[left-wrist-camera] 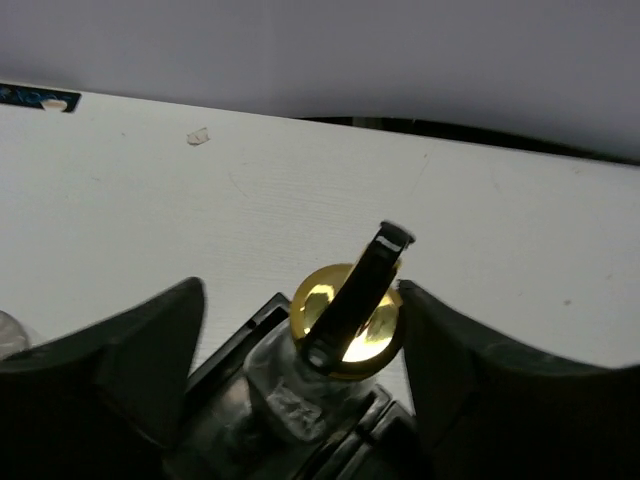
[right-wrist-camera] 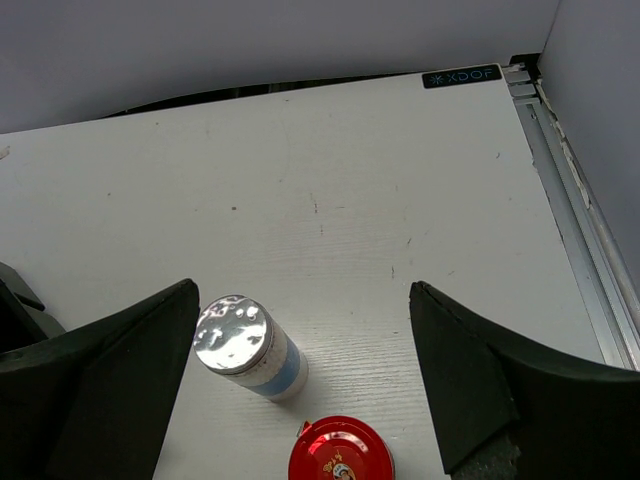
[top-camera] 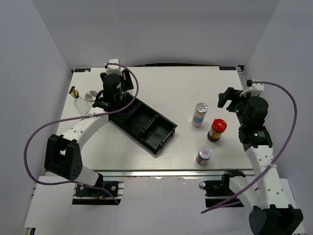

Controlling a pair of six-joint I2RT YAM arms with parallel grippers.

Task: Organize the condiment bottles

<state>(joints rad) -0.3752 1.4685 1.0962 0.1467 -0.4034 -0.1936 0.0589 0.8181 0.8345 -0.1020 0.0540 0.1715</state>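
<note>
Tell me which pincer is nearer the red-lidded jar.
Right. The right pincer is open just beyond the red-lidded jar, on its far side; the left pincer is across the table, straddling a gold-capped bottle at the far-left end of the black tray.

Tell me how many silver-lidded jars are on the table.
3. One jar stands left of the tray, beside the gold-capped bottle; the blue-labelled jar stands right of the tray; the third jar is nearer the front edge. The left arm could hide another.
</note>
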